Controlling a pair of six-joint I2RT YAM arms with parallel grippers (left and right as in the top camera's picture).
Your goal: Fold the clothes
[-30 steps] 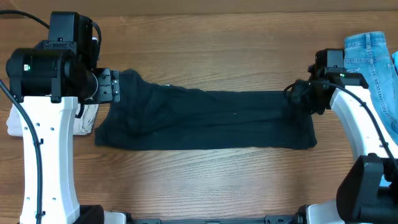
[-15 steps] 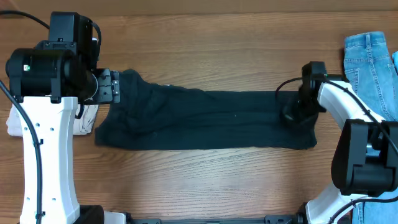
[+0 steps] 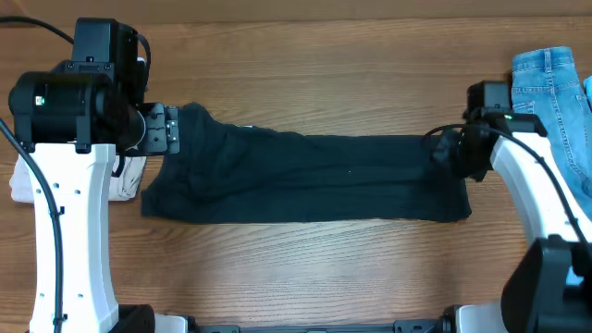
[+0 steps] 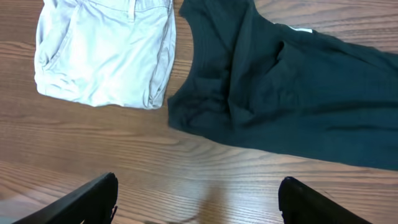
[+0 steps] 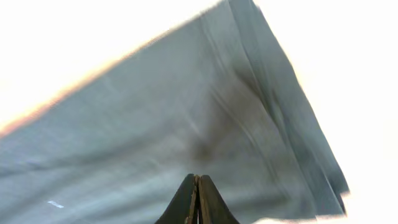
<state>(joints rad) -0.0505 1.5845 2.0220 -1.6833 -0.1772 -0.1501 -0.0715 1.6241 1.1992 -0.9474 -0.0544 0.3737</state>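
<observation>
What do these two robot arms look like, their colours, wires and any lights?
Both the left arm and right arm have smooth white shells with bulky black joint housings. Thin black cables run along them, and each carries a small green light. The left gripper and right gripper have plain dark fingers; the right's taper to narrow tips.

A robotics lab bench: left arm (image 3: pixel 69 213) and right arm (image 3: pixel 541 190) flank a wooden table (image 3: pixel 314 268).
</observation>
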